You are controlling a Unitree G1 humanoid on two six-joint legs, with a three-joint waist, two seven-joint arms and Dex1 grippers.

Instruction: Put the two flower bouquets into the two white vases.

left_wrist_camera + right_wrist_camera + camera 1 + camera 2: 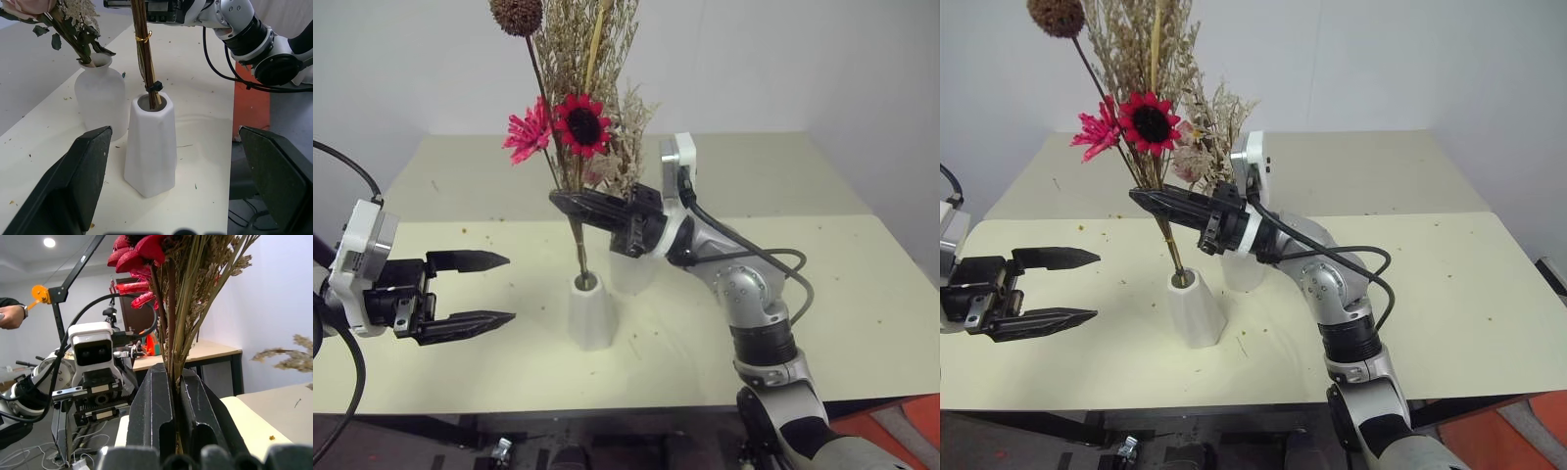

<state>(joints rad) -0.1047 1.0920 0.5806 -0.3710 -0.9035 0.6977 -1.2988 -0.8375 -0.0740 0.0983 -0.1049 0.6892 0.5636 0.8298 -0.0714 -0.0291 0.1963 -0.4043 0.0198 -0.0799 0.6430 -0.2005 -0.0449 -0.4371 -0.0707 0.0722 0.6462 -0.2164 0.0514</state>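
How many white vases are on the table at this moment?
2. The tapered vase stands nearer the front edge, with the tan-and-red bouquet stems in its mouth. The rounded vase stands just behind it, touching or nearly so, holding the pink bouquet.

Both white vases (149,142) look matt and smooth, like ceramic — the tan bouquet (582,88) looks dry and rough. The table (862,294) is matt — the gripper fingers (470,260) are black plastic.

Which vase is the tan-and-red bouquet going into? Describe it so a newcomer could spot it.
On the cream table, two white vases stand close together near the middle. It is the nearer one, the tapered vase, faceted and wider at its base, with bare stems in its mouth. Its neighbour, the rounded vase, is bottle-shaped with a narrow neck.
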